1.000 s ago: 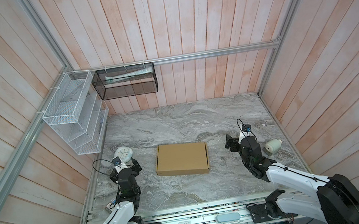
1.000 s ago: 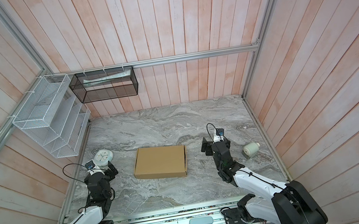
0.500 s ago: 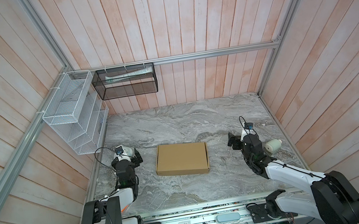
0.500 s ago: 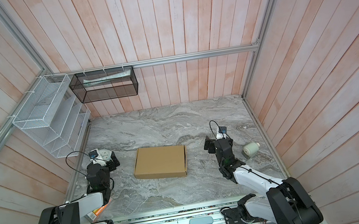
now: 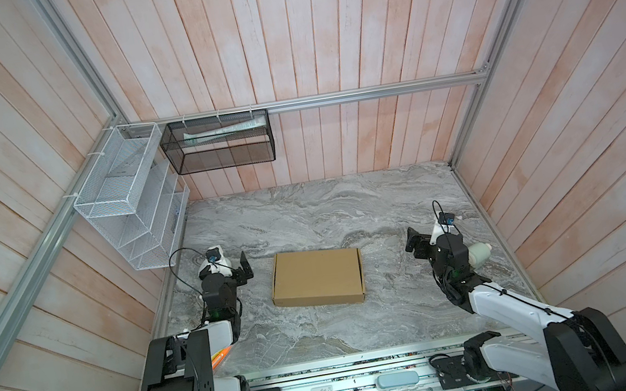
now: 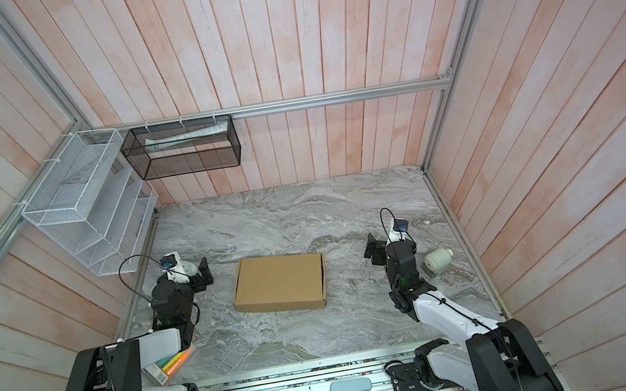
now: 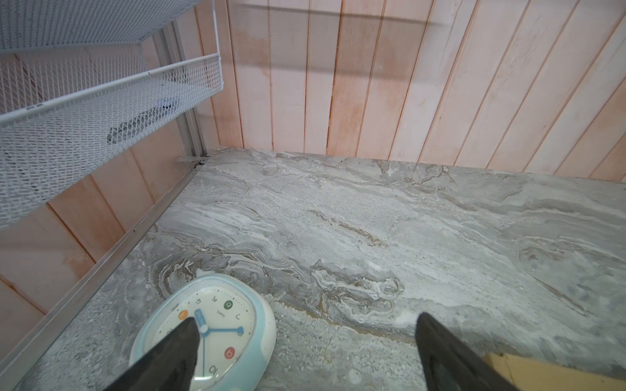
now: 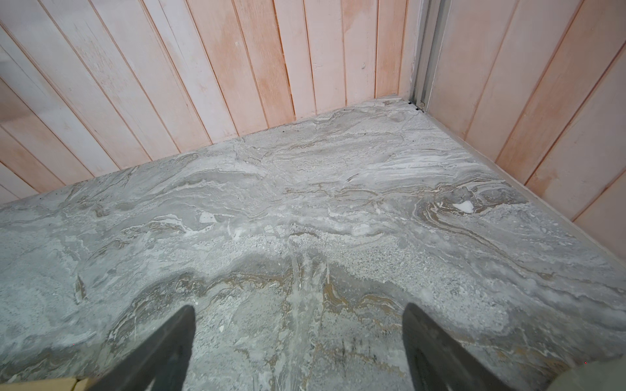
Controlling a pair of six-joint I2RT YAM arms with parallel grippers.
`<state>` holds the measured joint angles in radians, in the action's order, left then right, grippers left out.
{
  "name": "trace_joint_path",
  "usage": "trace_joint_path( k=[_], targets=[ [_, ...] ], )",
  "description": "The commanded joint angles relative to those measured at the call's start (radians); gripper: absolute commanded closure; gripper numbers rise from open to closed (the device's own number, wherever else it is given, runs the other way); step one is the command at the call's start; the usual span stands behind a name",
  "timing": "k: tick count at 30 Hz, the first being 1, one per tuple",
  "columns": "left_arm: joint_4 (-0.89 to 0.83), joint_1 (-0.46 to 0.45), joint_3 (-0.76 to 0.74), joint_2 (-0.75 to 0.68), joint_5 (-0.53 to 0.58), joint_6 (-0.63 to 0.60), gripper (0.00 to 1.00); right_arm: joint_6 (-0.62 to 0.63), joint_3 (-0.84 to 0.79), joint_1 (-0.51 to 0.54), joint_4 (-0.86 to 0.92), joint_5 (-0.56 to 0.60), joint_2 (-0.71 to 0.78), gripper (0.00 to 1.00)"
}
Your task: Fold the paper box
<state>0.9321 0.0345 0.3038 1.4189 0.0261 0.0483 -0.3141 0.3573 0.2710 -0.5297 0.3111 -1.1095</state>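
The paper box [image 5: 317, 278] [image 6: 280, 283] lies closed and flat in the middle of the marble table, a shallow brown cardboard mailer. My left gripper [image 5: 239, 269] [image 6: 200, 275] stands open to the left of it, apart from the box, with nothing between its fingers. In the left wrist view the left gripper [image 7: 305, 325] has one finger over a clock, and a corner of the paper box [image 7: 542, 372] shows at the edge. My right gripper [image 5: 415, 244] [image 6: 374, 250] [image 8: 299, 315] is open over bare marble to the right of the box, whose corner [image 8: 44, 384] just shows.
A pale blue clock [image 7: 216, 325] lies face up under the left gripper. A white roll [image 5: 478, 256] lies behind the right gripper near the right wall. A pack of highlighters [image 6: 168, 365] sits at the front left. A white wire rack [image 5: 127, 199] and a black mesh basket [image 5: 219, 143] hang on the walls.
My left gripper has moved away from the front edge to above the clock, its arm folding back. The right gripper has drifted slightly right. The box has not moved.
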Motion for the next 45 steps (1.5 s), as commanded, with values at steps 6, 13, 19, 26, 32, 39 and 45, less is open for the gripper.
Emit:
trace_joint_path(
  k=[6, 13, 19, 26, 32, 39, 45],
  targets=[
    [0.137, 0.005, -0.019, 0.076, -0.043, -0.008, 0.00, 0.067, 0.001, -0.068, 0.010, -0.001, 0.079, 0.04],
    [0.165, 0.005, -0.015, 0.116, -0.054, -0.014, 0.00, 0.107, -0.028, -0.181, -0.035, -0.013, 0.095, 0.04],
    [0.157, 0.004, -0.012, 0.115, -0.049, -0.014, 0.00, 0.136, -0.049, -0.237, -0.154, -0.022, -0.018, 0.04],
    [0.155, 0.002, -0.011, 0.114, -0.043, -0.017, 0.00, 0.164, -0.032, -0.263, -0.295, -0.033, -0.196, 0.04],
    [0.154, -0.001, -0.011, 0.115, -0.040, -0.017, 0.00, 0.202, -0.025, -0.270, -0.431, -0.043, -0.319, 0.04],
    [0.153, -0.002, -0.009, 0.115, -0.038, -0.018, 0.00, 0.254, -0.032, -0.275, -0.530, -0.098, -0.388, 0.04],
    [0.152, -0.002, -0.009, 0.116, -0.037, -0.018, 0.00, 0.295, -0.096, -0.277, -0.637, -0.205, -0.391, 0.04]
  ],
)
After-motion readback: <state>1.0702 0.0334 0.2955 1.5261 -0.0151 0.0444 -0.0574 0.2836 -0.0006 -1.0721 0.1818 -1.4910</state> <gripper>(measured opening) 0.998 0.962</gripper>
